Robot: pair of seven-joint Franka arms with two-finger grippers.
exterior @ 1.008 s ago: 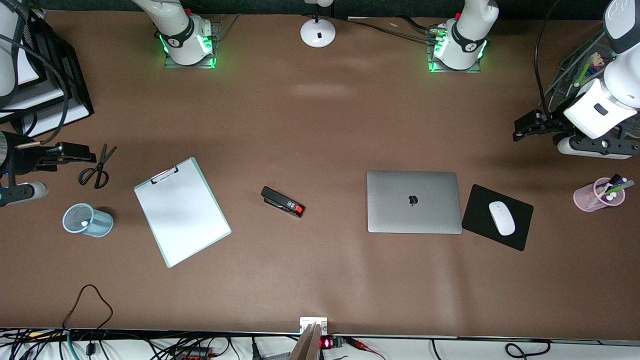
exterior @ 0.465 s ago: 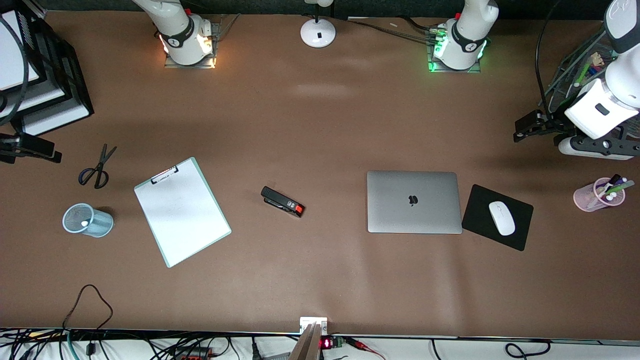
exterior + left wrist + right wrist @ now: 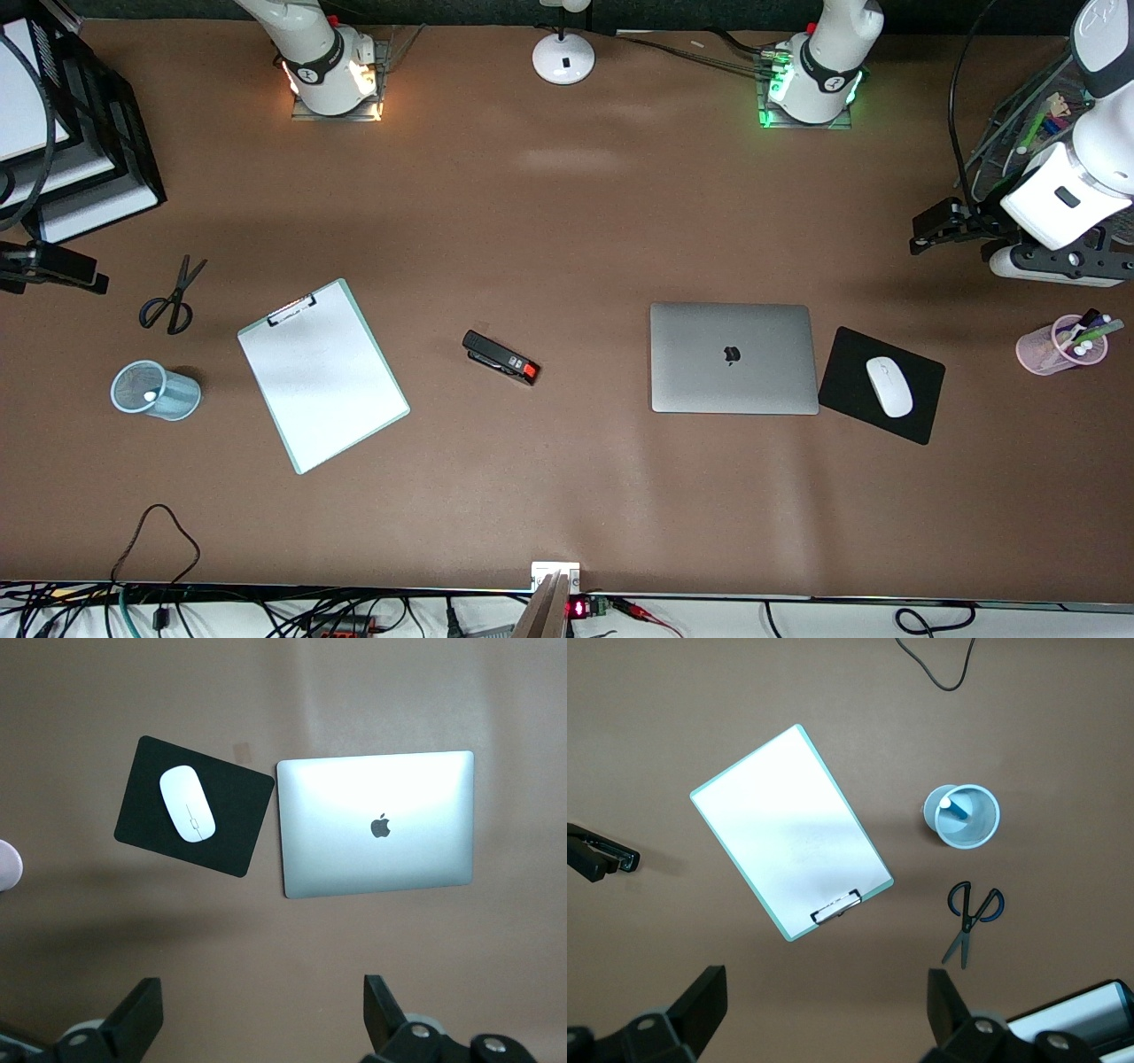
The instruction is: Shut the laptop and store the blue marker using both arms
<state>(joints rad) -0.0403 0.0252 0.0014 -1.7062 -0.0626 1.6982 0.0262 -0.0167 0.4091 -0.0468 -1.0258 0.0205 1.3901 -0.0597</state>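
Laptop (image 3: 733, 358) lies shut & flat on the table (image 3: 567, 221), lid up w/ apple logo showing, toward the left arm's end; keys and screen hidden. Black mouse pad (image 3: 850, 372) sits just beside it, a corner almost touching, white mouse (image 3: 889, 386) on top. Blue marker (image 3: 954, 813) stands inside the light-blue mesh cup (image 3: 155, 390) toward the right arm's end; only its white tip & a bit of blue barrel show, rest hidden by the cup wall. Left gripper (image 3: 263, 1014) hangs high over bare table near the laptop & pad, fingers (image 3: 140, 1020) spread wide, nothing between; in the front view it's partly cut off at the frame edge. Right gripper (image 3: 826, 1010) is up over the table near the clipboard (image 3: 322, 374) & scissors (image 3: 173, 297), fingers (image 3: 704, 1003) spread wide, empty; front view shows only a dark sliver of that arm at the edge. Stapler (image 3: 500, 357) lies mid-table between clipboard and laptop. Pink cup of pens (image 3: 1061, 344) sits nr the left arm's end; pens bunched, hard to count.
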